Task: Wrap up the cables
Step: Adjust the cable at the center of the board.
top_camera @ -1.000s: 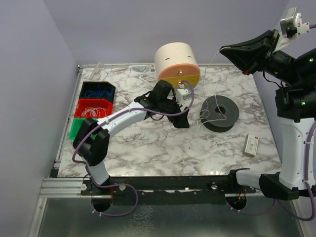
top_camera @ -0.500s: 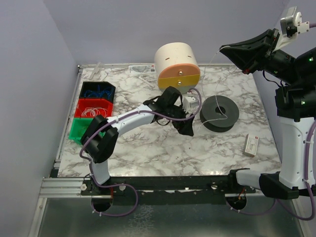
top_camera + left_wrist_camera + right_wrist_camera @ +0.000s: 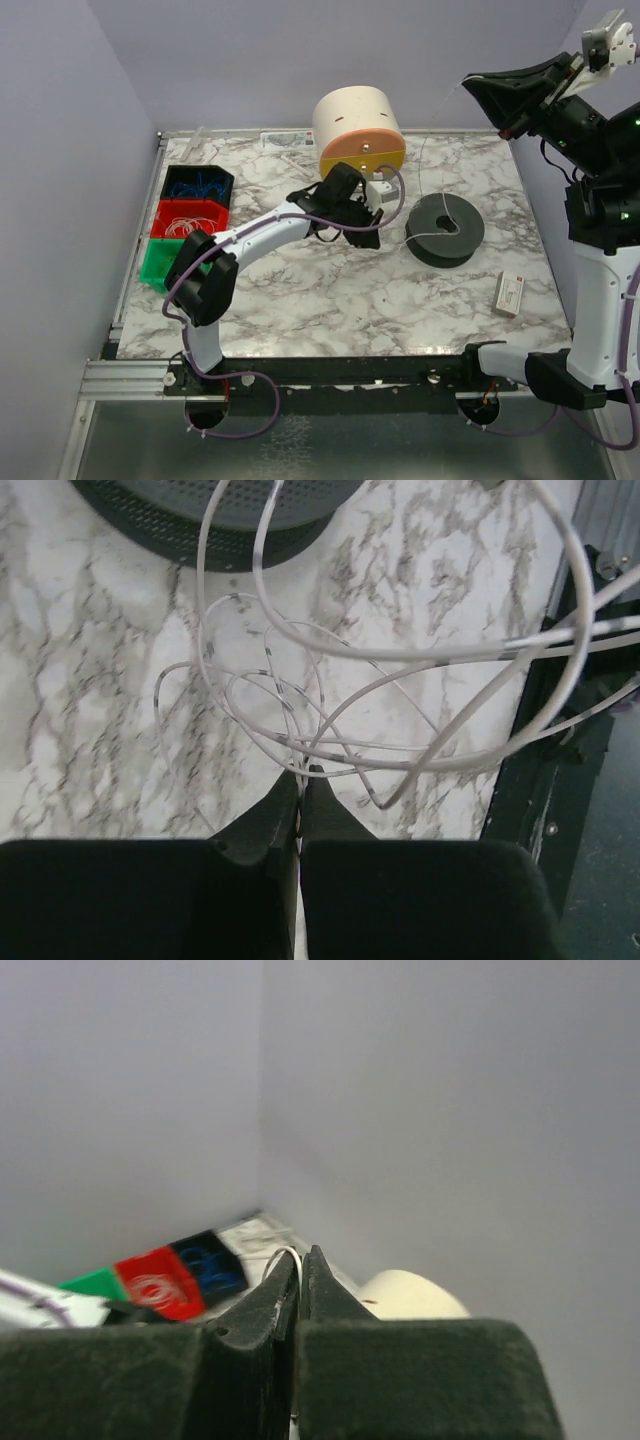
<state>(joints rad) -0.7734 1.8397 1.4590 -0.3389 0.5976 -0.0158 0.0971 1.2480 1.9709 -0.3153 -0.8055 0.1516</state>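
The cables [image 3: 300, 705] are thin pale strands hanging in loose loops between my grippers, above the marble table [image 3: 330, 290] and the dark grey spool [image 3: 445, 228]. The spool's edge [image 3: 200, 520] shows at the top of the left wrist view. My left gripper [image 3: 368, 236] [image 3: 300, 773] is over the table, jaws shut with a strand pinched at the tips. One strand [image 3: 421, 170] rises from the loops toward my right gripper [image 3: 472, 84] [image 3: 300, 1254], held high at the upper right. It is shut on a white cable end [image 3: 283, 1256] that curls out of its tips.
A cream drum with an orange face [image 3: 360, 130] stands behind the left gripper. Blue [image 3: 197, 183], red [image 3: 190, 217] and green [image 3: 155, 260] bins line the left edge. A small white box [image 3: 510, 293] lies at the right. A black frame [image 3: 560, 780] borders the table.
My left gripper has shut on the loose loops and pulled back a little toward the drum. The right gripper has shifted up and right, drawing its strand along.
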